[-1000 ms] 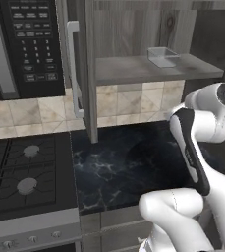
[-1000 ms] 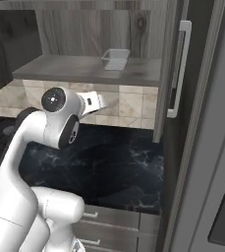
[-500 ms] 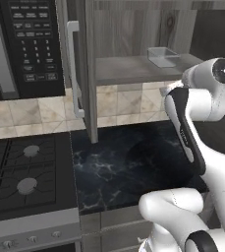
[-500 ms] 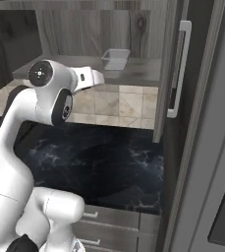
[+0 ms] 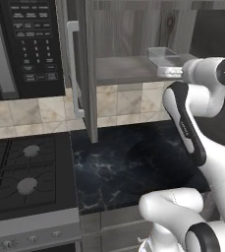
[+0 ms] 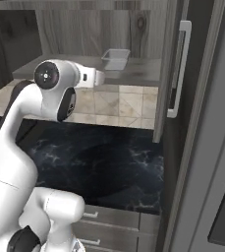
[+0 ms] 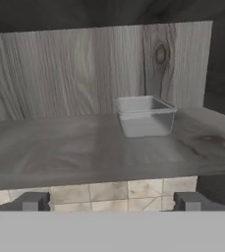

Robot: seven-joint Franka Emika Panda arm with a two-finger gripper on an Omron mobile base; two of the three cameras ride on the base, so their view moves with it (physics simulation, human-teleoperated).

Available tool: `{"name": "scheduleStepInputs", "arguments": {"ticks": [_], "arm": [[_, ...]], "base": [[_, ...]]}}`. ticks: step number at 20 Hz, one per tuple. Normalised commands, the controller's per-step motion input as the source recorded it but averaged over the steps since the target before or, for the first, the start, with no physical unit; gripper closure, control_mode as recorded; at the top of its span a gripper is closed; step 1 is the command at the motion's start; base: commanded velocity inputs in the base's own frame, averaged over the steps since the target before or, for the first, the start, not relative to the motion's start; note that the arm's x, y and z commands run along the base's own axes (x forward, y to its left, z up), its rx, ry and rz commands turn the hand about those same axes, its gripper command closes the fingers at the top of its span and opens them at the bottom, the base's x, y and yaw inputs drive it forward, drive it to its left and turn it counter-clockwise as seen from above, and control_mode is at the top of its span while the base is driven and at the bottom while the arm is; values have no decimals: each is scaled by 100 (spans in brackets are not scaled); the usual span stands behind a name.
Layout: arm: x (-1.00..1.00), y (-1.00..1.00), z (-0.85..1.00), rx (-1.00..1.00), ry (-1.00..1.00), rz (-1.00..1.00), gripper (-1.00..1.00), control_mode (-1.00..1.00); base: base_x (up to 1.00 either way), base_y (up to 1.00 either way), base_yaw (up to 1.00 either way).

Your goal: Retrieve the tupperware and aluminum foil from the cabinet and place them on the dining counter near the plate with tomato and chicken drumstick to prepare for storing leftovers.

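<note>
The tupperware, a shallow translucent grey-white box, stands on the grey shelf of the open cabinet, towards its right side; the base views show it too. My gripper is open and empty, its fingertips wide apart, level with the shelf's front edge and short of it. It points into the cabinet, with the tupperware ahead and slightly right. The hand hangs just in front of the shelf. The aluminum foil, the dining counter and the plate with tomato and chicken drumstick are out of view.
The cabinet's left door stands open with its pale bar handle; the right door is open too. A black microwave hangs to the left above the stove. A black marbled counter lies below the shelf.
The arm has lifted the hand from below the shelf up to shelf level and brought it closer to the cabinet. The jaws stayed open. The tupperware has not moved.
</note>
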Motion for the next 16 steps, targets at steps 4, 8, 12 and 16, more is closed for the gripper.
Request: {"name": "scheduleStepInputs", "arguments": {"ticks": [4,8,12,16], "arm": [[24,-2,56,10,0,1,-100,-100],[14,0,46,0,4,6,-100,-100],[28,0,3,0,16,5,-100,-100],[29,0,0,0,5,1,-100,-100]], "base": [[0,0,0],[0,0,0],[0,0,0],[0,0,0]]}}
